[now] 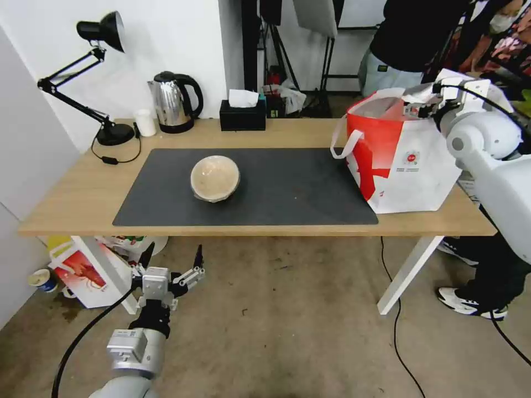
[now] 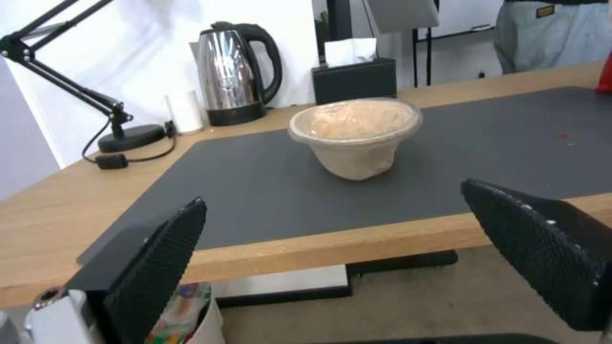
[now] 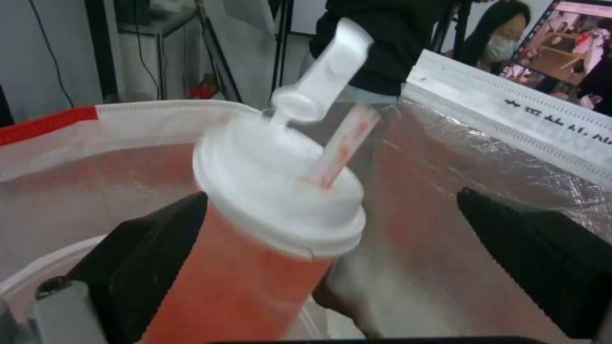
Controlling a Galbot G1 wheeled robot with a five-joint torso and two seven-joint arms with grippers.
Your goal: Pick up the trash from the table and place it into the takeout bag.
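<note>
**Cup inside the bag, paper bowl alone on the mat**

While the right gripper (image 3: 332,267) reaches into the mouth of the takeout bag (image 1: 412,171) at the right end of the table (image 1: 72,193), its two dark fingers (image 3: 147,258) stand spread wide, with the red drink cup (image 3: 255,267) between them. The cup leans tilted inside the foil lining; one finger sits just beside its wall, the other well apart, and whether the near one touches it cannot be told. Its white lid (image 3: 274,191) carries a flipped-up tab and a striped straw (image 3: 341,145). Below the cup, the pale rim of a white round bowl (image 3: 38,282) shows in the bag; its contents are hidden.

On the dark mat (image 1: 287,188), left of centre, stands the beige paper bowl (image 1: 215,178), upright, with a crumpled pale filling under a clear cover.

Near the robot, below the table's front edge, the left gripper (image 1: 172,260) hangs over the floor with fingers wide apart, holding nothing.

Along the far edge sit a desk lamp (image 1: 110,132), a small white cup (image 1: 145,122), a kettle (image 1: 174,102) and a black tissue box (image 1: 242,115).
</note>
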